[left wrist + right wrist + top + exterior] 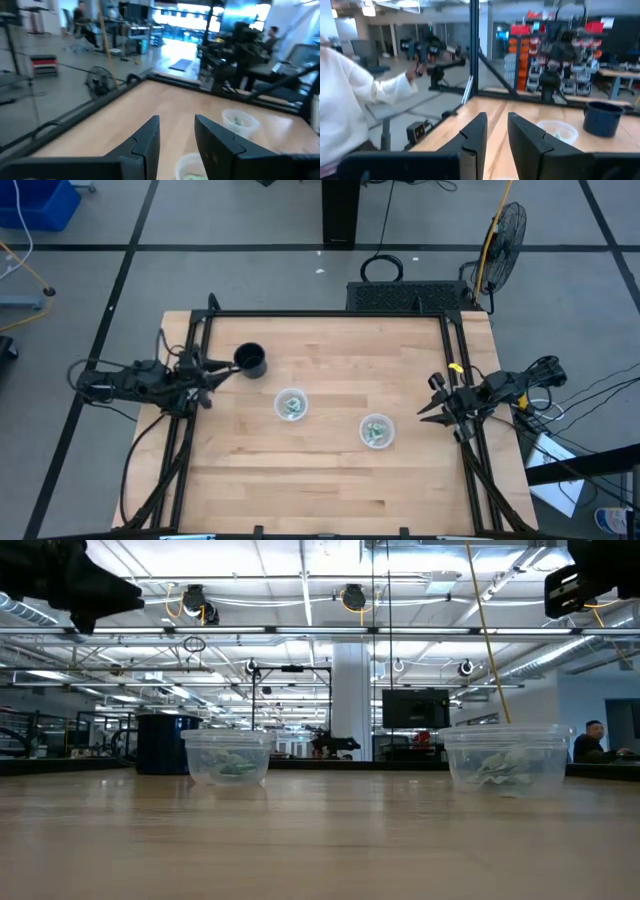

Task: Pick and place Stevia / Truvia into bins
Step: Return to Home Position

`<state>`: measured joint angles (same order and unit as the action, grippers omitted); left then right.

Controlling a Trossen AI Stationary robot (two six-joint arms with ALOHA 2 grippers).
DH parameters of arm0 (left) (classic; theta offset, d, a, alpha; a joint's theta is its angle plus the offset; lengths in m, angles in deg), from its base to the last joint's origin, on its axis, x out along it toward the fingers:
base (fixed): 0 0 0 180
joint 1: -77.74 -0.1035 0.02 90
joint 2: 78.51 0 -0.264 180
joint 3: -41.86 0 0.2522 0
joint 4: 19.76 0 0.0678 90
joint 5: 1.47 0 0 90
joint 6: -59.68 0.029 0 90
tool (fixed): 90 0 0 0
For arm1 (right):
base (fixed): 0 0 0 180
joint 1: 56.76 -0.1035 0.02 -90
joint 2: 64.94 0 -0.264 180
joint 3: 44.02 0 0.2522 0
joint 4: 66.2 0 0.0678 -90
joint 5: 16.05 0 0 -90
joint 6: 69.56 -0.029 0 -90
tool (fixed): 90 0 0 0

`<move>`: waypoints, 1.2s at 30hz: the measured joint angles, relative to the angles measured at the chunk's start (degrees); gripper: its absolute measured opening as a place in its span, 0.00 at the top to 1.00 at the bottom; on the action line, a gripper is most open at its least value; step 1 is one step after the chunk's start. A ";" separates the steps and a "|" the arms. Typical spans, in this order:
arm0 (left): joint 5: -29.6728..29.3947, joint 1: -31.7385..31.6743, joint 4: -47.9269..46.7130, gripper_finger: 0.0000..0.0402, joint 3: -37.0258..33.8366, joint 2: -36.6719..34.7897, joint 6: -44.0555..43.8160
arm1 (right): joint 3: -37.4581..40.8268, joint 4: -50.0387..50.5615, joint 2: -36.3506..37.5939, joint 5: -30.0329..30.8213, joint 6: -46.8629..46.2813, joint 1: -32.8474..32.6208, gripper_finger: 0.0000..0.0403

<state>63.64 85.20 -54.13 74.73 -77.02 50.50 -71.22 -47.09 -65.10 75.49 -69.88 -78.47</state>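
Two clear cups stand on the wooden table, the left cup [291, 404] [228, 755] and the right cup [376, 430] [505, 758]. Pale green and white packets [291, 407] [376, 432] lie inside both; I see none loose on the table. My left gripper [213, 373] [175, 137] hovers open above the table's left edge, beside the black mug. My right gripper [430, 400] [497, 132] hovers open near the right edge, right of the right cup. Both are well above the tabletop in the low view.
A black mug [250, 360] [602, 119] stands left of the cups toward the far edge, close to my left gripper. A black frame [330, 315] runs around the table. A person's white sleeve [345, 100] shows beyond the table in the right wrist view.
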 joint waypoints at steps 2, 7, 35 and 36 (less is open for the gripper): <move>2.11 -0.02 5.22 0.68 -2.86 0.03 0.72 | 2.36 -3.61 0.02 0.02 -0.09 0.00 0.82; 5.00 0.02 17.48 0.68 -11.11 0.15 2.93 | 6.48 -9.36 0.00 1.34 -1.34 -0.02 0.82; 5.32 -0.04 23.78 0.68 -18.18 2.73 5.00 | 11.85 -8.42 -0.04 4.37 -8.41 -0.01 0.82; 5.32 -0.04 23.94 0.68 -18.20 2.75 5.00 | 11.86 -8.42 -0.04 4.37 -8.41 -0.01 0.82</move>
<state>68.96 85.16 -30.19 56.53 -74.27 55.49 -59.36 -55.51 -65.15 79.86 -78.30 -78.48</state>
